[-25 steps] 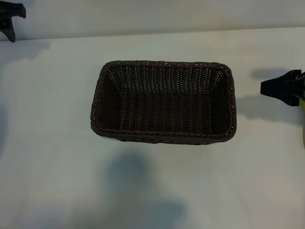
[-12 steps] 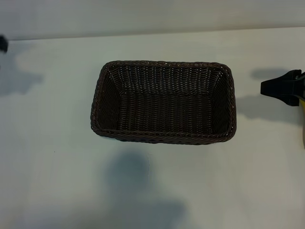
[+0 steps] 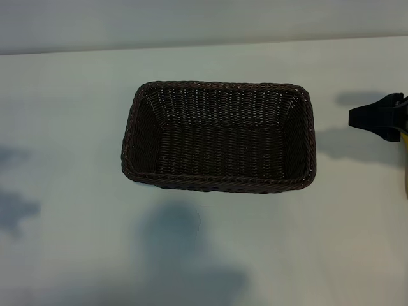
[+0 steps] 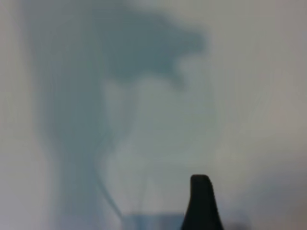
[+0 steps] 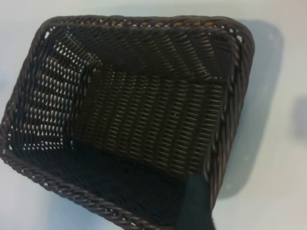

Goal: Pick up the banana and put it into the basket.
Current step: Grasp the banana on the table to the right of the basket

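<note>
Nothing of the task is done, by the look of it: the basket (image 3: pixel 218 136) sits empty mid-surface (image 3: pixel 64 242), and the banana is only partly in view. The right gripper (image 3: pixel 376 116), jaws released, hangs by the surface's right edge. The left gripper (image 4: pixel 201 203), jaws apart, grasps nothing.

a pale white table (image 3: pixel 76 255) under bright light, soft shadows, possibly a wall (image 3: pixel 191 22) behind.

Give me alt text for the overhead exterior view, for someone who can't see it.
An empty dark brown wicker basket sits in the middle of a white table, seen from above. The right gripper, black, pokes in at the right edge, apart from the basket; a bit of yellow banana shows there too.
</note>
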